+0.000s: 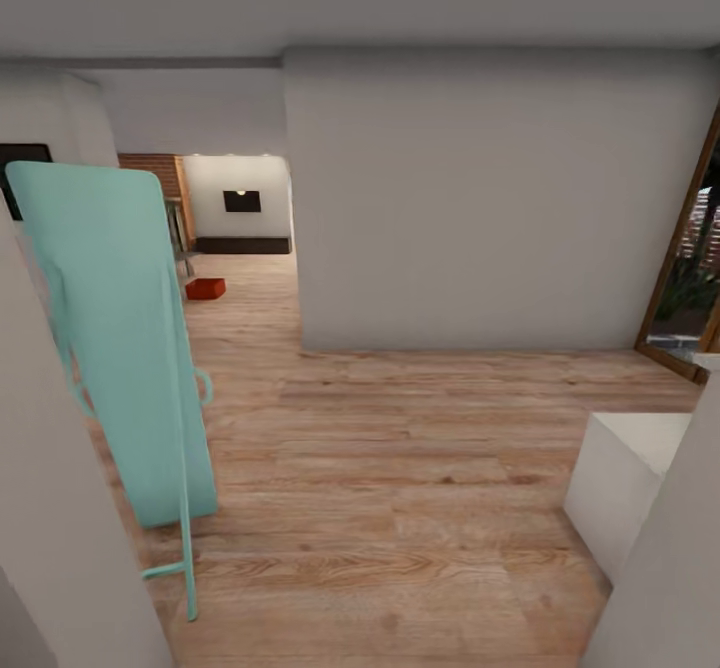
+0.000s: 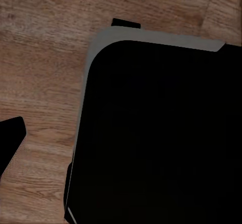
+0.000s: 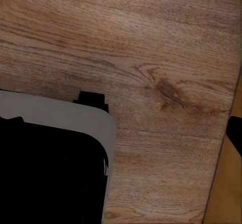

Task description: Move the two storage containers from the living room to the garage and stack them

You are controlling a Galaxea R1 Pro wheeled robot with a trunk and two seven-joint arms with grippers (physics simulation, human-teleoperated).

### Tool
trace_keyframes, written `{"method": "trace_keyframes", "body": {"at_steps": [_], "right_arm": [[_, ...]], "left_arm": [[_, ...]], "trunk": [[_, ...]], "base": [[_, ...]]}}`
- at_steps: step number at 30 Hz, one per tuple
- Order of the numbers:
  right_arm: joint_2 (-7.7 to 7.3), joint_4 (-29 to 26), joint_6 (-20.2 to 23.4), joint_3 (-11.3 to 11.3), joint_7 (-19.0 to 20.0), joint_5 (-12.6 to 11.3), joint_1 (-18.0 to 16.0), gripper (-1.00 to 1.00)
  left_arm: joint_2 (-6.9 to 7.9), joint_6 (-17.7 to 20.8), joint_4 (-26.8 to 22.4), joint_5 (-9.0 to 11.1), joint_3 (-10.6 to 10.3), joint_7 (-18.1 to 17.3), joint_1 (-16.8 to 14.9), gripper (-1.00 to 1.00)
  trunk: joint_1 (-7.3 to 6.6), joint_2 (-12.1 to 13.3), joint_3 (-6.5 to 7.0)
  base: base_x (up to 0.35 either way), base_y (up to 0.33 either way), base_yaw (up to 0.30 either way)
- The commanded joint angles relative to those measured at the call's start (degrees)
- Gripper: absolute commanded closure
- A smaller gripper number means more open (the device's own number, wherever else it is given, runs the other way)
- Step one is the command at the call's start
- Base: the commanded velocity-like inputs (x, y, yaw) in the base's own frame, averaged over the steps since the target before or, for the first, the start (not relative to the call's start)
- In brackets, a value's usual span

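One red-orange storage container (image 1: 205, 288) sits on the light wood-plank floor far ahead on the left, through the opening into the living room (image 1: 235, 218), where red brick and a dark low bench show. In the left wrist view, my left gripper (image 2: 121, 128) hangs over the wood floor and my own dark base, with one black fingertip (image 2: 12, 138) at the frame's edge. My right gripper (image 3: 122, 126) also hangs above the floor, its fingertips (image 3: 235, 132) far apart. Neither gripper holds anything.
A teal ironing board (image 1: 120, 348) leans against the wall close on my left. A white wall block (image 1: 480, 208) stands ahead, with the passage running along its left side. A white box (image 1: 625, 473) sits near right. A wood-framed glass door (image 1: 690, 258) is at far right.
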Motion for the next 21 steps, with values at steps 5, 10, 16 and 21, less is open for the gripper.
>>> {"method": "trace_keyframes", "body": {"at_steps": [5,10,16,21], "right_arm": [[0.02,0.2,-0.3,0.1,-0.3,0.5,-0.1,-1.0],[0.02,0.2,-0.3,0.1,-0.3,0.6,-0.1,-1.0],[0.02,0.2,-0.3,0.1,-0.3,0.6,-0.1,-1.0],[0.02,0.2,-0.3,0.1,-0.3,0.5,-0.1,-1.0]], "left_arm": [[-0.01,-0.1,0.0,0.2,0.2,0.0,0.0,-1.0],[-0.01,-0.1,0.0,0.2,0.2,0.0,0.0,-1.0],[-0.01,0.0,0.0,0.2,0.2,0.0,0.0,-1.0],[-0.01,0.0,0.0,0.2,0.2,0.0,0.0,-1.0]], "trunk": [[0.03,0.0,-0.05],[0.03,0.0,-0.05],[0.03,0.0,-0.05],[0.03,0.0,-0.05]], "base": [[0.323,0.0,0.0],[0.323,0.0,0.0],[0.323,0.0,0.0],[0.323,0.0,0.0]]}}
